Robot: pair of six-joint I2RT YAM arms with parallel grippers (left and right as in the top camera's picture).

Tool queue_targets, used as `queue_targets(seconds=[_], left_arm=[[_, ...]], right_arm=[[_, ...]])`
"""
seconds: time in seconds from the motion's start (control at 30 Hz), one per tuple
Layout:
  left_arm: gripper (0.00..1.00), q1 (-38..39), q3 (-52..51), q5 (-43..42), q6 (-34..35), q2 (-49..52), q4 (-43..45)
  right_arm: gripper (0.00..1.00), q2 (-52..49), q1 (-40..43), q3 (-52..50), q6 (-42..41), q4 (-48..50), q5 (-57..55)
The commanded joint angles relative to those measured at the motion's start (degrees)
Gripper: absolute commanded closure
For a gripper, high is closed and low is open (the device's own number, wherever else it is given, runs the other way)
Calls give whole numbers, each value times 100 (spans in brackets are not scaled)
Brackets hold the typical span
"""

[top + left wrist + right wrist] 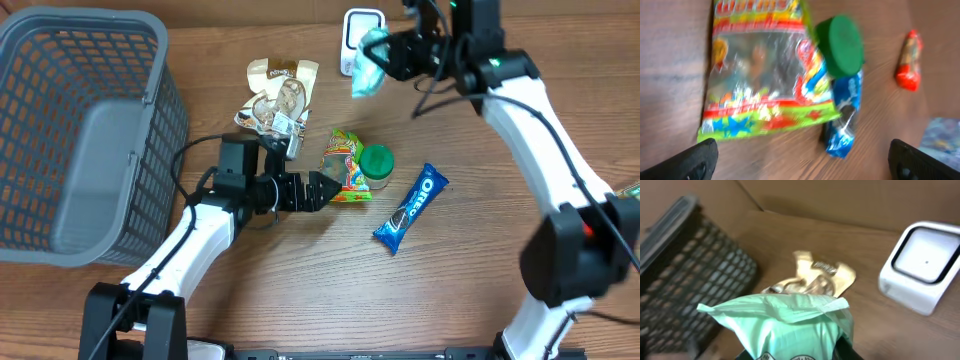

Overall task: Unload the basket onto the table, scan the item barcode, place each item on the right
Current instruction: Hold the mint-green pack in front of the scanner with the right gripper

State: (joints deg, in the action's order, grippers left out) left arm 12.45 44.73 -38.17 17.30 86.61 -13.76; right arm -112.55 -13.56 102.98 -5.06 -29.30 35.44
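My right gripper (396,54) is shut on a mint-green packet (367,73), held in the air just in front of the white barcode scanner (360,30) at the table's far edge. In the right wrist view the packet (785,325) fills the lower middle and hides the fingers, and the scanner (922,265) stands at right with its window facing this way. My left gripper (325,190) is open low over the table, its tips beside a colourful gummy bag (345,163). Seen from the left wrist, nothing lies between its fingertips (695,160).
A green-lidded jar (376,165) and a blue Oreo pack (411,208) lie right of the gummy bag. Beige snack packets (280,95) sit behind it. A grey basket (80,130) fills the left side. A red wrapper (909,62) shows at far right.
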Motion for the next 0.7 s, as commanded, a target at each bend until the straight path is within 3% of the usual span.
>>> queue_targets(seconds=[0.0, 0.33, 0.67], left_arm=[[0, 208, 254, 645, -323, 11, -308], [0, 1154, 1292, 2337, -667, -2, -1904], [0, 1681, 1585, 2949, -730, -2, -2660]], right_arm=[[96, -319, -98, 929, 105, -219, -831], [96, -1045, -101, 1792, 50, -509, -2332], [97, -1744, -101, 2223, -107, -208, -2496]])
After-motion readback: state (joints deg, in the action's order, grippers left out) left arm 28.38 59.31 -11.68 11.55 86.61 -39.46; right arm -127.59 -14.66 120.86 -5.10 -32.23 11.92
